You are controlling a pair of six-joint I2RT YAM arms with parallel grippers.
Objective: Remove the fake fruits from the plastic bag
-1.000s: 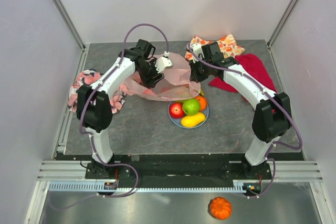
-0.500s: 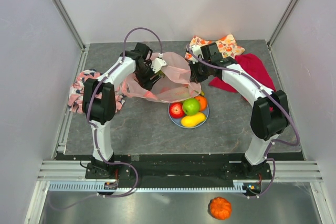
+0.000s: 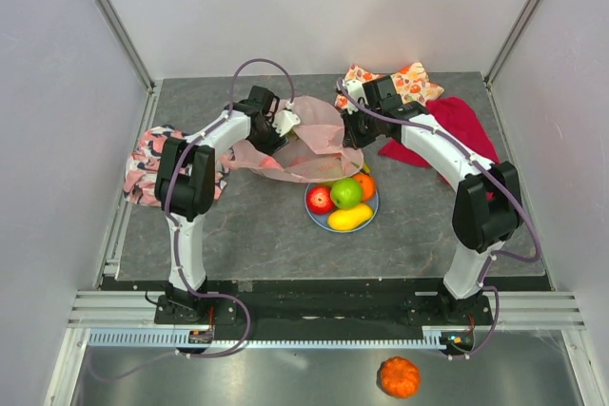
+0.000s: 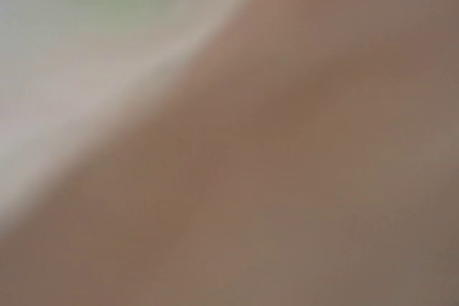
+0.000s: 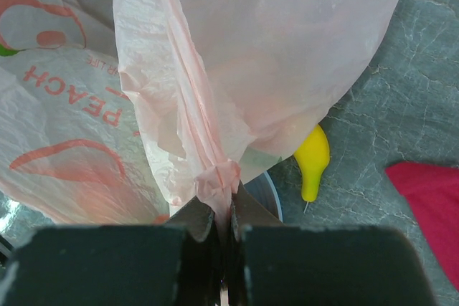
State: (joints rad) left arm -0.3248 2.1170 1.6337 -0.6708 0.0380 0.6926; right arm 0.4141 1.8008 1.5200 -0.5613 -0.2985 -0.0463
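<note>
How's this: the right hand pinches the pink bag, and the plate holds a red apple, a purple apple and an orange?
Nearly. The top view shows a green apple, not purple. The right hand pinches the pink bag, and the plate holds a red apple, that green apple and an orange.

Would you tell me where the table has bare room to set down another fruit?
Bare mat lies near-left, between the patterned cloth, the blue plate and the front edge; a smaller patch near-right, between plate and right arm. The far-left corner behind the plastic bag is free. Crowded: the centre, and far right with the fruit-print cloth and red cloth.
</note>
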